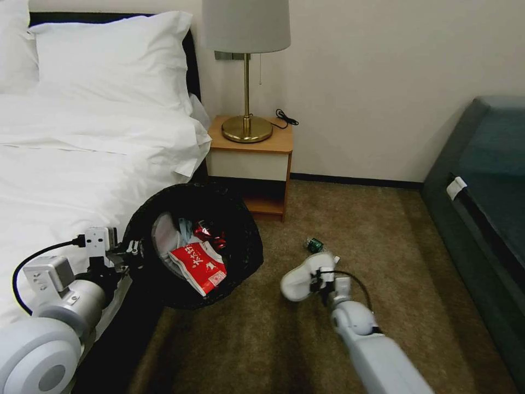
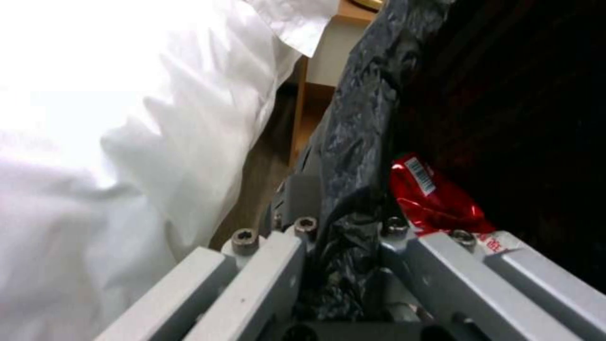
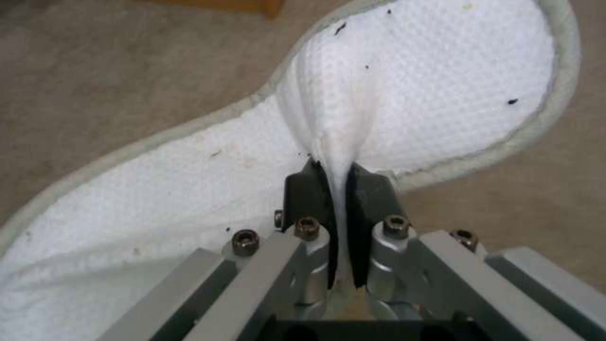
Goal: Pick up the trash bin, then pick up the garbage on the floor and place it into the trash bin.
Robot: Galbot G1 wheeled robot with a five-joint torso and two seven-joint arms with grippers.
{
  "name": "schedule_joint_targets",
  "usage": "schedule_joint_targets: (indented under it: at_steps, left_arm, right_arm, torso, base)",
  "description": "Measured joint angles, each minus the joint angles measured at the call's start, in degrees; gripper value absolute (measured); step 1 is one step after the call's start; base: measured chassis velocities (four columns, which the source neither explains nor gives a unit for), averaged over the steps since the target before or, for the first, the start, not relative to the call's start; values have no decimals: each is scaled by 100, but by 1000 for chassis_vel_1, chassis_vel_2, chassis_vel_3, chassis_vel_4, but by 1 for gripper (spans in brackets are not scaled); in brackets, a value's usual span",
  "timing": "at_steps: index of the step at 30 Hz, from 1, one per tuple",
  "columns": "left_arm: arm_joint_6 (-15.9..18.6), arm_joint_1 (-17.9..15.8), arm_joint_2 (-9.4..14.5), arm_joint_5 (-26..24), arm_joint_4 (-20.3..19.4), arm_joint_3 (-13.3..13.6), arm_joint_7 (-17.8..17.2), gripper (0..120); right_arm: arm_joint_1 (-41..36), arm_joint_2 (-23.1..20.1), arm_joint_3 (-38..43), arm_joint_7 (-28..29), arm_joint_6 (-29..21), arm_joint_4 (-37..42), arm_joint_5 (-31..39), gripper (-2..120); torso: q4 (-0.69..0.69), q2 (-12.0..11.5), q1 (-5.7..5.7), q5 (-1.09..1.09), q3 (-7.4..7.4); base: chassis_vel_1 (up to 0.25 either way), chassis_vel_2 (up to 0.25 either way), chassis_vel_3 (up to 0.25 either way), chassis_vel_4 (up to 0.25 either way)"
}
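The left gripper [image 2: 344,237] fingers clamp the trash bin [image 1: 240,257] rim beside the bed [image 1: 65,180]; the right gripper [image 3: 338,189] fingers pinch a white slipper [image 3: 442,85] above the carpet [image 1: 383,262].

Trash bin [image 1: 240,257] glossy black; slipper [image 3: 442,85] white, waffle-textured; wrapper [image 1: 199,268] red-white; carpet [image 1: 383,262] brown.

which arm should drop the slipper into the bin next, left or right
The right. The right gripper is already shut on the white slipper, pinching a fold of it above the carpet. The left gripper is clamped on the trash bin rim, holding it tilted open toward the slipper.
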Motion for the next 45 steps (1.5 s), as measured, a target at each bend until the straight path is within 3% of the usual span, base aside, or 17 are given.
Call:
schedule_joint_targets:
  at_steps: [9,11,16,19,24,30,35,37,39,41,42,43,45]
  left_arm:
    - [0,25,16,-26,0,-42,-49,2]
    - [0,73,17,-25,0,-33,-89,2]
    - [0,132,18,-34,1,23,-171,2]
    - [0,84,46,-41,1,84,-190,2]
    - [0,62,169,-53,11,255,-186,2]
    - [0,-47,417,-165,214,396,-62,2]
    - [-1,-164,623,-289,322,514,-19,2]
    - [-1,-245,757,-438,352,630,-18,2]
    - [-1,-479,926,-723,427,1014,-112,2]
    - [-1,-556,949,-742,463,1133,-136,2]
    - [-1,-723,961,-753,533,1352,-196,2]
    - [-1,-723,961,-753,533,1352,-196,2]
    - [-1,-1009,932,-759,642,1677,-248,2]
  right_arm:
    - [-593,-653,703,69,-135,1104,-105,3]
    - [-617,-799,945,13,39,1408,-521,3]
    - [-366,-1010,1112,-181,310,1813,-744,3]
    - [-273,-1132,1179,-268,357,2037,-669,3]
    - [97,-1550,1176,-659,558,2726,160,3]
    - [664,-1649,867,-1385,598,3154,616,3]
    - [1013,-1627,648,-1621,579,3319,780,3]
    - [1164,-1627,537,-1688,540,3476,883,3]
    - [1240,-1687,358,-1776,375,3830,1075,3]
    - [1233,-1711,316,-1808,348,3909,1088,3]
    - [1181,-1768,228,-1869,329,4042,1091,3]
    - [1181,-1768,228,-1869,329,4042,1091,3]
    - [1059,-1863,59,-1917,304,4258,1088,3]
  torso:
    - [-1,1,-1,-1,-1]
    - [-1,1,-1,0,-1]
    - [4,1,-1,-1,-1]
    - [3,1,-1,-2,-1]
    - [1,1,-1,-3,-1]
    - [1,1,-1,-2,0]
    - [1,1,-1,-2,0]
    - [3,1,-1,-1,0]
    - [2,0,-1,-3,0]
    - [1,1,-1,-3,0]
    - [1,1,-1,-2,0]
    - [1,1,-1,-2,0]
    - [1,1,-1,-1,0]
  base:
    - [0,0,0,0]
    - [0,0,0,0]
    - [0,0,0,0]
    - [0,0,0,0]
    - [0,0,0,0]
    - [0,0,0,0]
    - [0,0,0,0]
    - [0,0,0,0]
    - [0,0,0,0]
    - [0,0,0,0]
    - [0,0,0,0]
    - [0,0,0,0]
    - [0,0,0,0]
